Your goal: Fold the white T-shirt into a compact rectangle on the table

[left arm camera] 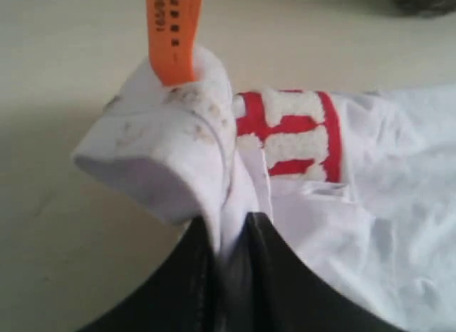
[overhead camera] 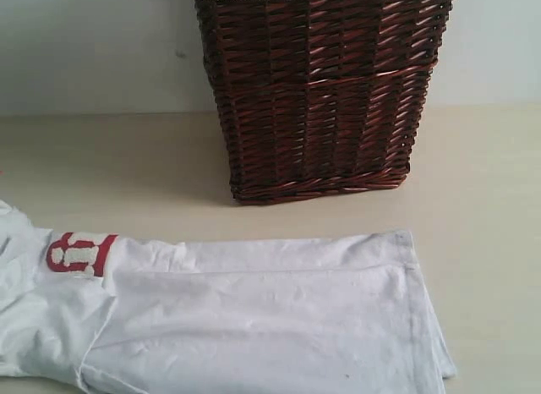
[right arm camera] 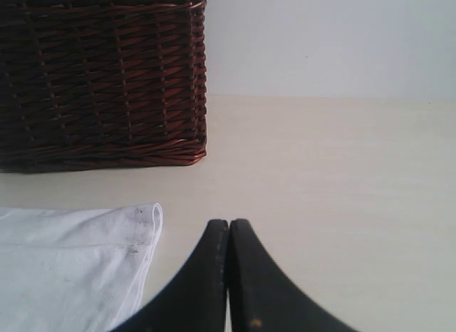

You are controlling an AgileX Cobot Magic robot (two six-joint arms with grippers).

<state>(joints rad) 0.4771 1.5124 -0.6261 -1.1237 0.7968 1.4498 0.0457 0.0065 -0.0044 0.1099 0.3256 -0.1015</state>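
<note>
The white T-shirt (overhead camera: pixel 254 318) lies across the front of the table (overhead camera: pixel 482 199), folded lengthwise, with a red-outlined letter (overhead camera: pixel 80 253) showing at its left. Neither gripper appears in the exterior view. In the left wrist view my left gripper (left arm camera: pixel 231 221) is shut on a pinch of the white T-shirt (left arm camera: pixel 399 204) near the collar; the cloth bulges up over the black fingers (left arm camera: pixel 278 261). An orange neck tag (left arm camera: pixel 173 33) sticks out beyond the bulge, beside the red letters (left arm camera: pixel 292 136). My right gripper (right arm camera: pixel 229 224) is shut on nothing, just off the shirt's hem corner (right arm camera: pixel 146 218).
A dark brown wicker basket (overhead camera: pixel 321 90) with a lace-edged lining stands at the back of the table against a pale wall, close behind the shirt. Bare table stretches to the right of the hem (overhead camera: pixel 423 309) and at the left behind the shirt.
</note>
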